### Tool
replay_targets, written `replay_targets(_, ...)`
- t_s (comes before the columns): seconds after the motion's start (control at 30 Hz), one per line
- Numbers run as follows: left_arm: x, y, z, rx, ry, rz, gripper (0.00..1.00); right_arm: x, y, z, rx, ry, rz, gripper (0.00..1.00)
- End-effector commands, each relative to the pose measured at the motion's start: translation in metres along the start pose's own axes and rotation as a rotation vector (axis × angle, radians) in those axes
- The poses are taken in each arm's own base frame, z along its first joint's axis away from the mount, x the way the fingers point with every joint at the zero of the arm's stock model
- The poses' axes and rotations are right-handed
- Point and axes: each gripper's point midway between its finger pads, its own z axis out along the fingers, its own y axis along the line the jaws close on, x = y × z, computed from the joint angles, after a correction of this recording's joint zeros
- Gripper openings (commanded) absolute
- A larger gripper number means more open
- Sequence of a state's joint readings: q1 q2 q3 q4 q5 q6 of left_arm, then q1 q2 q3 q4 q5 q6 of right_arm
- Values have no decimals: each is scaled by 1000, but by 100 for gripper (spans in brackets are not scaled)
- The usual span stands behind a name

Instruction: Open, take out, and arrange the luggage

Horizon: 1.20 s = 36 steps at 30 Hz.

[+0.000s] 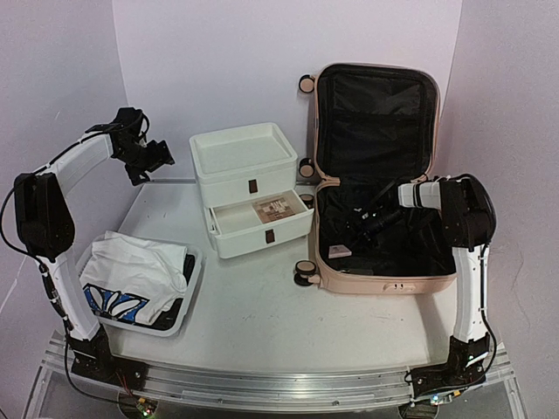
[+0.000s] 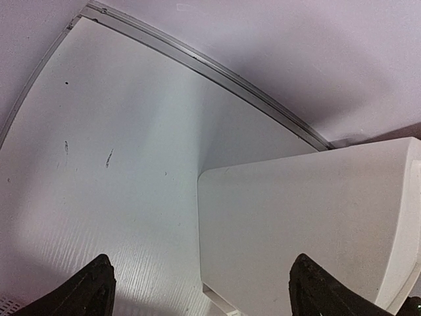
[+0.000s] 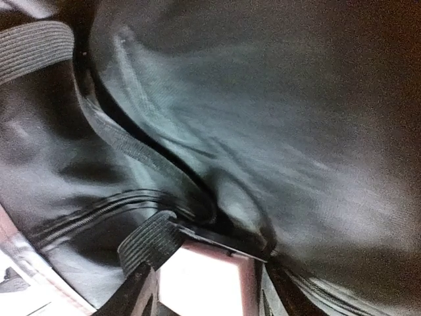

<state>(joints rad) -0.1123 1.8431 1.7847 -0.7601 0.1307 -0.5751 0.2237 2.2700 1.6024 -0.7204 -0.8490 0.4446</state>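
Note:
The pale pink luggage [image 1: 384, 281] lies open at the right of the table, its lid [image 1: 376, 105] upright against the back wall and black lining [image 3: 276, 99] showing inside. My right gripper [image 1: 351, 239] reaches down into the lower half. In the right wrist view a small pink-white box [image 3: 205, 280] fills the gap between its fingers [image 3: 135, 293], and the right gripper [image 3: 207, 297] is closing on it. A black elastic strap [image 3: 148, 240] lies over the box's corner. My left gripper [image 1: 157, 157] hangs open in the air at the back left, holding nothing.
A white drawer unit [image 1: 244, 166] stands mid-table, its lower drawer pulled out with a brown item [image 1: 279, 209] inside; its top [image 2: 309, 224] lies below the left gripper [image 2: 197, 289]. A white basket [image 1: 188, 297] at front left holds a white cloth [image 1: 131, 271].

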Motion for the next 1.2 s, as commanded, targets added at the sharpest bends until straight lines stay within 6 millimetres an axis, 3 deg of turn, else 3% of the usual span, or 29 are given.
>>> replay_targets(0.0, -8, -13, -26, 49, -48, 28, 92, 7, 22, 2, -117, 67, 46, 49)
replay_targets(0.17, -6, -12, -33, 52, -56, 49, 92, 24, 20, 4, -155, 115, 103, 46)
replay_targets(0.27, -10, -14, -36, 59, -69, 63, 92, 22, 19, 7, -167, 121, 143, 42)
replay_targets(0.43, -13, -20, -41, 85, -90, 75, 92, 12, 20, 12, -179, 125, 191, 29)
replay_targets(0.67, -14, -23, -56, 121, -143, 62, 92, 19, 25, 0, -149, 88, 160, 11)
replay_targets(0.87, -13, -27, -72, 147, -166, 75, 92, 30, 37, -39, -59, -38, 93, 0)
replay_targets(1.03, -5, -31, -83, 184, -156, 65, 90, 69, 23, -88, 210, -78, 13, 0)
replay_targets(1.17, 0, -41, -98, 244, -145, 63, 89, 83, 25, -128, 351, -164, -92, 0)
